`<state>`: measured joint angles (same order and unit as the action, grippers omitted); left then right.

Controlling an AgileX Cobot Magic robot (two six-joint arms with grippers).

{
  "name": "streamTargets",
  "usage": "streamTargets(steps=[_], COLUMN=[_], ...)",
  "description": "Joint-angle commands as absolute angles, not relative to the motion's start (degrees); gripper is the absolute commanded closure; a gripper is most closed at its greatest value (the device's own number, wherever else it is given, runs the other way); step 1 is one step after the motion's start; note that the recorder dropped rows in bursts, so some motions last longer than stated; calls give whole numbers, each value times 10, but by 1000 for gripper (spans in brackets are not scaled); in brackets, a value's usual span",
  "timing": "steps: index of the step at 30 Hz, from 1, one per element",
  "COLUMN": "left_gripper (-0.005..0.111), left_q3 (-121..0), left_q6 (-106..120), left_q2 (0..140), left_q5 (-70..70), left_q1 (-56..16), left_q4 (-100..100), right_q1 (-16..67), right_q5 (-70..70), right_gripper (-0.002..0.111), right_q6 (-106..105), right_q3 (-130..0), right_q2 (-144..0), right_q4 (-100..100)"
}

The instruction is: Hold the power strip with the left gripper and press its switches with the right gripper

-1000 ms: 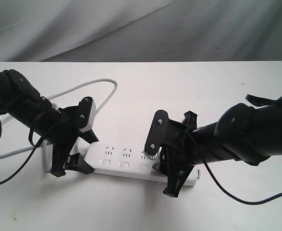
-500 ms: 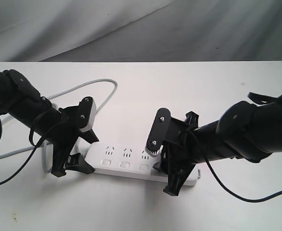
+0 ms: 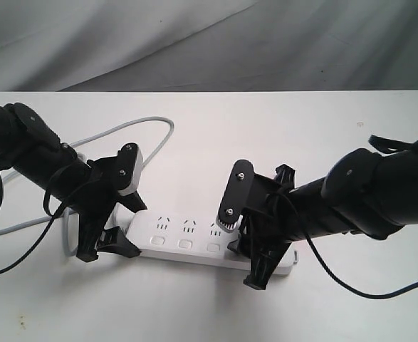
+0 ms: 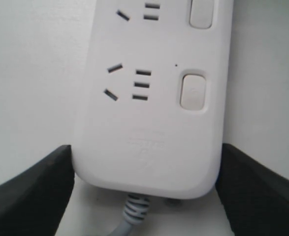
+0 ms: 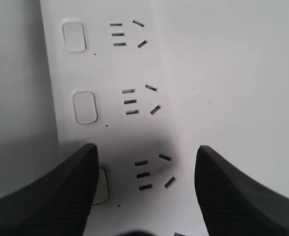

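The white power strip lies flat on the table, its grey cord looping away to the back left. My left gripper is shut on the strip's cord end; in the left wrist view its black fingers press both long sides of the power strip. My right gripper is open over the strip's other half. In the right wrist view one of its fingers rests over part of a switch, while two more switches lie uncovered further along.
The white table ends at a grey cloth backdrop. Black arm cables hang at the front right and the front left. The cord's loops lie at the left edge.
My right gripper has barely moved over the strip. The left gripper and the strip have stayed in place.
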<state>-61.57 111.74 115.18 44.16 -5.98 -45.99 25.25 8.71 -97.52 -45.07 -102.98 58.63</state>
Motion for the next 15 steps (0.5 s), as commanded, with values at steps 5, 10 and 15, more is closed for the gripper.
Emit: streamTargets(steps=[5,10,15], left_gripper=[48,48,48], left_q3=[-617,-617,-617], left_q6=[1114,1114,1114], left_q2=[1152,1152,1152], left_q5=[449,449,449], left_q1=[-62,-62,-62], left_q4=[-461,-461,-461], right_q1=[245,245,245], right_q5=[85,82,82], right_gripper=[53,53,53], right_q6=[-1037,-1037,-1037], right_q3=[-422,-421,-421], right_q2=[-1044,-1044,-1026], right_q4=[554,554,554])
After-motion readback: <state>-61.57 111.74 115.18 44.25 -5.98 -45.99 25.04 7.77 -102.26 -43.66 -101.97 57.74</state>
